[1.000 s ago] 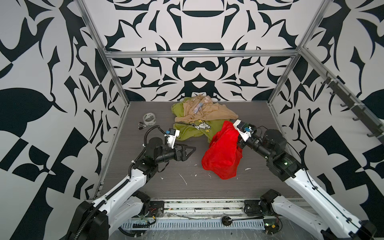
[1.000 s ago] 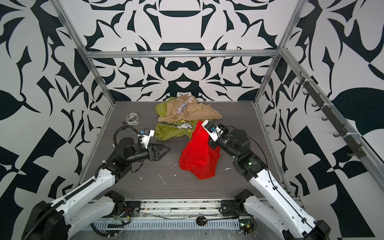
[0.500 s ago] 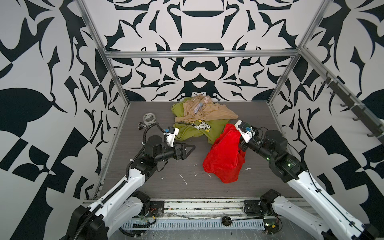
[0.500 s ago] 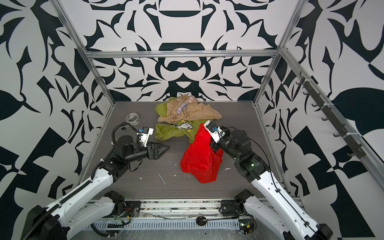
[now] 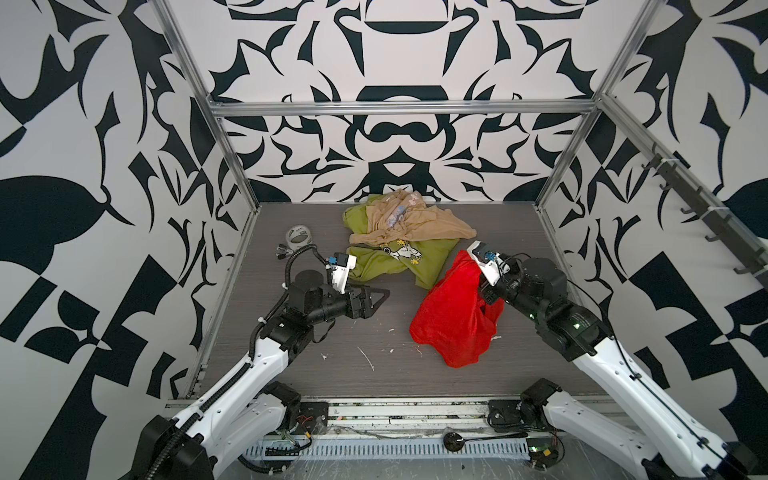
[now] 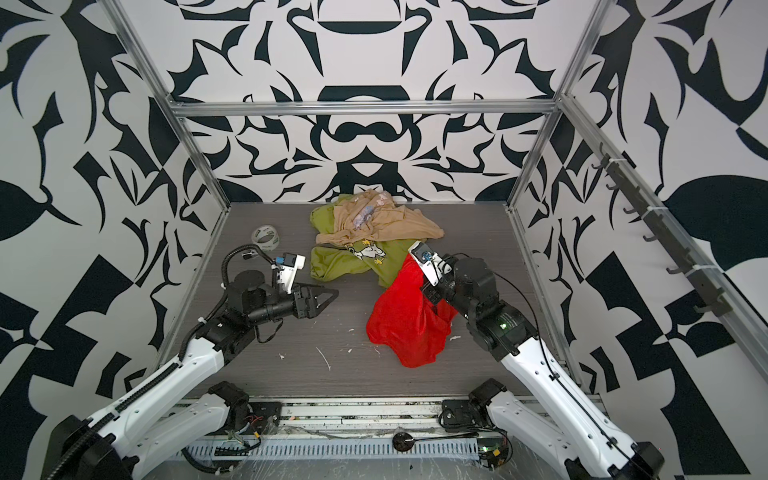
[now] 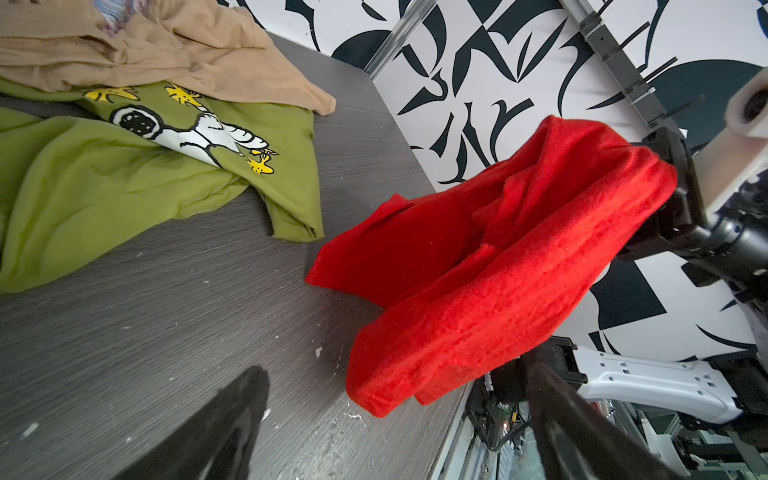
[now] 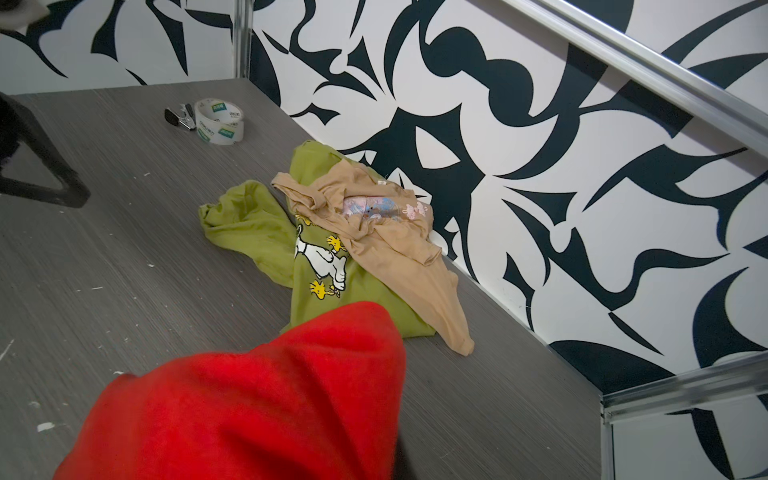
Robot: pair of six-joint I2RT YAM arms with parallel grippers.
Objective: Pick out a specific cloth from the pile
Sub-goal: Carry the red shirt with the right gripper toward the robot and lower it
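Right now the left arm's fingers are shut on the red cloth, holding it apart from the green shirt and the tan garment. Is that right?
Wrong arm: the right arm's fingers are shut on the red cloth, holding it apart from the green shirt and the tan garment; the left wrist view shows it.

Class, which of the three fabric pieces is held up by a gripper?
The plain red cloth, pinched in the right gripper; the olive-green printed shirt and the beige garment lie heaped together at the back.
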